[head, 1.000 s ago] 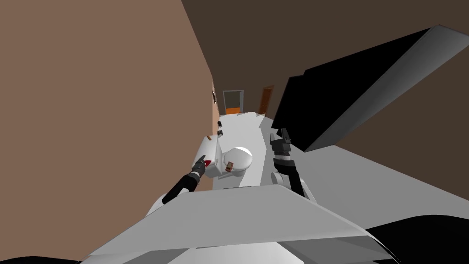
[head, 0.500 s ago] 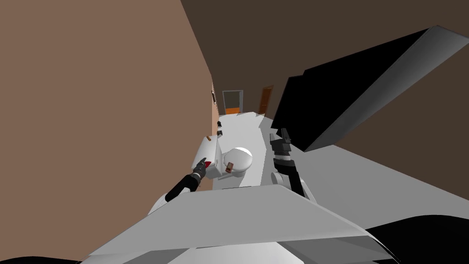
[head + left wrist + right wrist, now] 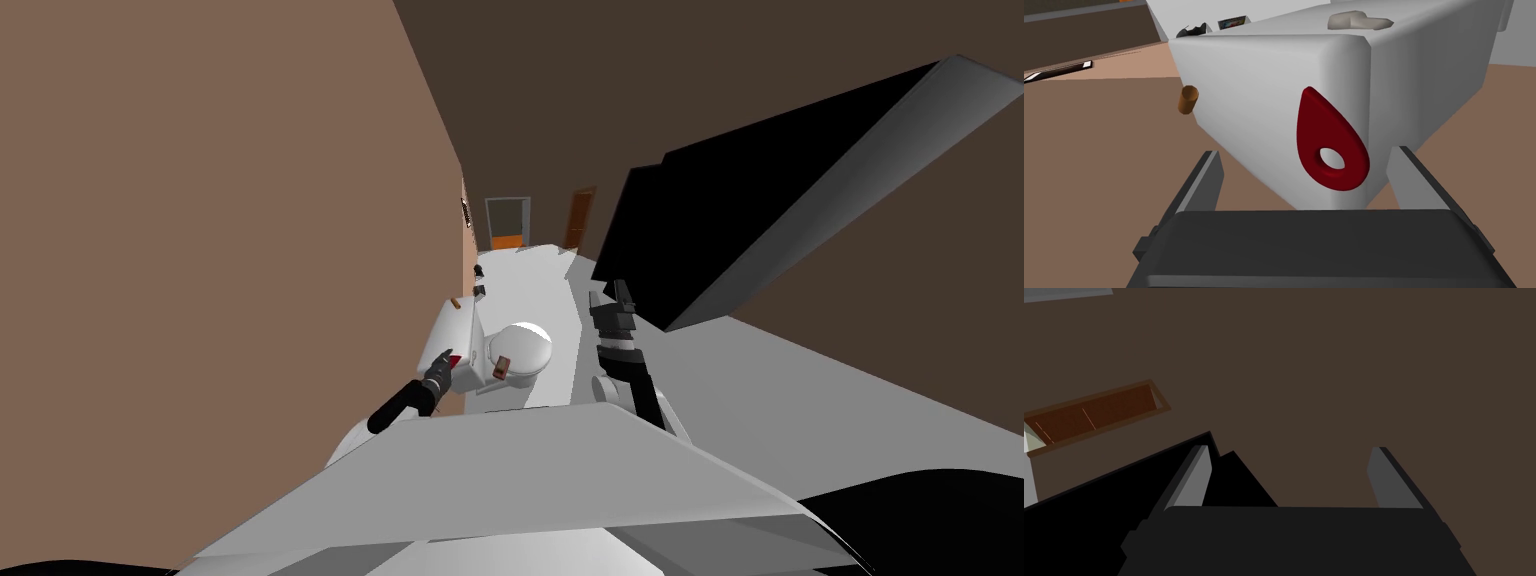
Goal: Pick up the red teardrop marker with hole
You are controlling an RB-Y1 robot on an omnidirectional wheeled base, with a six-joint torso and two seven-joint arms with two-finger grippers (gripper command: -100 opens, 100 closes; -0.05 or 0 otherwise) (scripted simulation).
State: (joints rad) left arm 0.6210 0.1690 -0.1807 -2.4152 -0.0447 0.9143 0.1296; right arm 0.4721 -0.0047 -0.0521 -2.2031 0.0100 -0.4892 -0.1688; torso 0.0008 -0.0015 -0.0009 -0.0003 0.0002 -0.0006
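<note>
The red teardrop marker with a hole (image 3: 1331, 145) lies flat on a face of the white toilet tank (image 3: 1249, 85), close to its near corner. My left gripper (image 3: 1309, 182) is open just short of that corner. Its fingers (image 3: 1199, 185) stand either side of the corner, and the marker is ahead of them, nearer the other finger. In the head view the marker (image 3: 453, 358) is a red spot at the left gripper (image 3: 443, 362), at the tank's near end. My right gripper (image 3: 618, 300) is open and held up to the right of the toilet, with nothing between its fingers (image 3: 1191, 478).
The tank (image 3: 455, 330) stands against the brown wall (image 3: 250, 250) on my left. A small orange cylinder (image 3: 1187, 99) sits at its far end. The toilet bowl (image 3: 525, 348) bears a small brown thing (image 3: 502, 364). A pale floor strip (image 3: 530, 280) runs ahead to doors. A black area (image 3: 740, 210) lies right.
My left forearm has swung slightly right and the gripper has shifted a little along the tank's near end. The marker and the right arm have not moved.
</note>
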